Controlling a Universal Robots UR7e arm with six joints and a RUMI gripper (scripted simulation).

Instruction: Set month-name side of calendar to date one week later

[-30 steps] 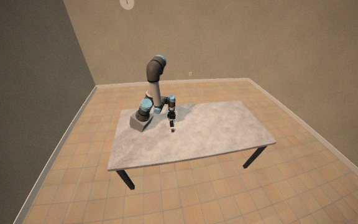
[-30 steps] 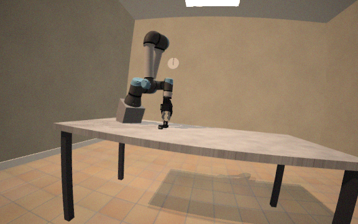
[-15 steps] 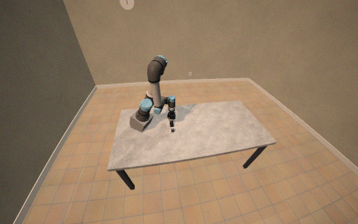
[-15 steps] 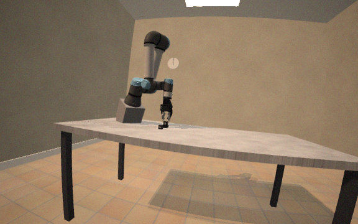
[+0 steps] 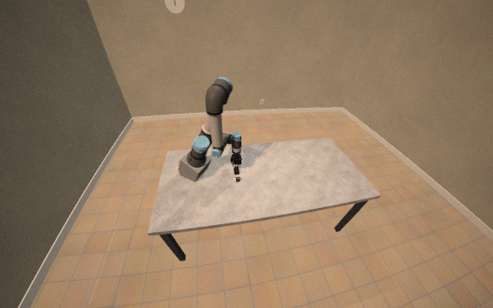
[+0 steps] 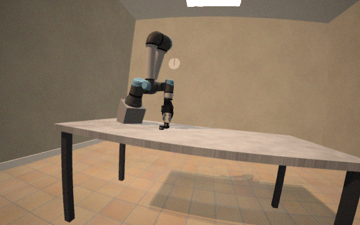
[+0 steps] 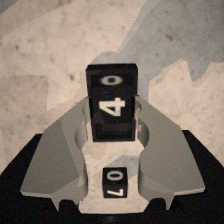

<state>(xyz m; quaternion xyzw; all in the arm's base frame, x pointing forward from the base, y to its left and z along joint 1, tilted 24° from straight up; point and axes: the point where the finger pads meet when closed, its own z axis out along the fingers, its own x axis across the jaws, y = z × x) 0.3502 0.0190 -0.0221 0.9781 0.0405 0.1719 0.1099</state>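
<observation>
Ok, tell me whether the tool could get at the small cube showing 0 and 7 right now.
Probably not yet. The tool is shut on the cube showing 4, so its fingers are occupied. The smaller-looking cube with 0 and 7 lies on the table below, nothing covering it.

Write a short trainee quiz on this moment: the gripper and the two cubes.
1. True or false: the gripper holds nothing.
2. In the wrist view, the upper cube shows 0 and which other digit? A) 4 B) 9 C) 2
3. Fill in: the lower cube shows 0 and ___.

Key: 1 false, it is shut on the upper cube; 2 A; 3 7.
</observation>
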